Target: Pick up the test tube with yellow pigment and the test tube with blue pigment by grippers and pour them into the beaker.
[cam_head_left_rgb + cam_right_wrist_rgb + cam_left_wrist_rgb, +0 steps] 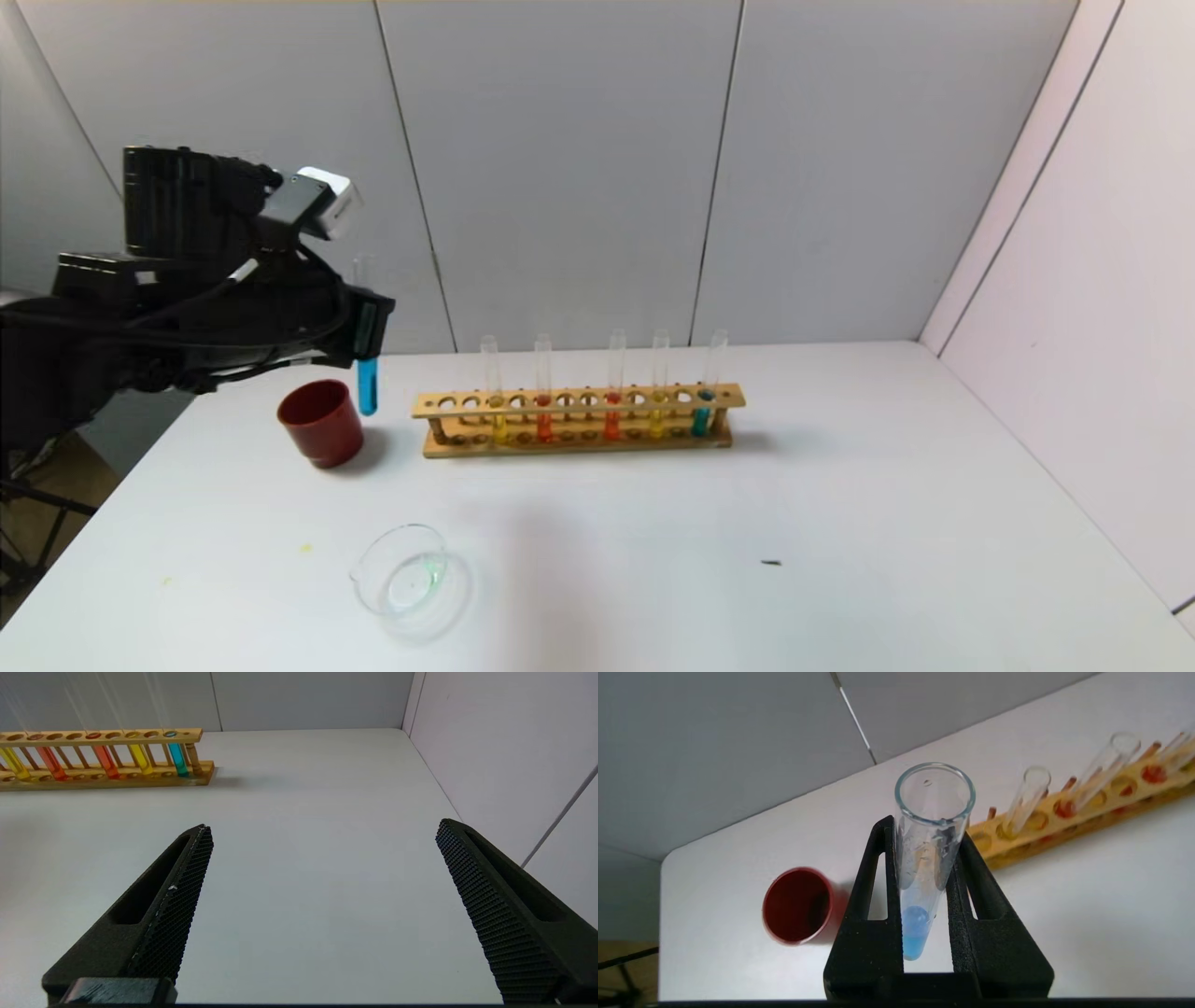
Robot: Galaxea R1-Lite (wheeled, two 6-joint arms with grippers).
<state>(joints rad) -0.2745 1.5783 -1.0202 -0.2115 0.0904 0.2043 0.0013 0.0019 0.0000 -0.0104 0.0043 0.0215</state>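
Observation:
My left gripper (366,327) is shut on a test tube with blue pigment (366,383) and holds it upright above the table, beside the dark red cup. The left wrist view shows the same tube (924,858) clamped in my left gripper (923,830). A second blue tube (702,415) and two yellow tubes (499,425) (656,420) stand in the wooden rack (579,439). The clear beaker (401,571) sits at the table's front left with a faint green trace inside. My right gripper (322,830) is open and empty over bare table, out of the head view.
A dark red cup (321,422) stands left of the rack, close under the held tube. Two orange-red tubes (544,420) stand in the rack. A small dark speck (771,563) lies on the table. Walls close the back and right.

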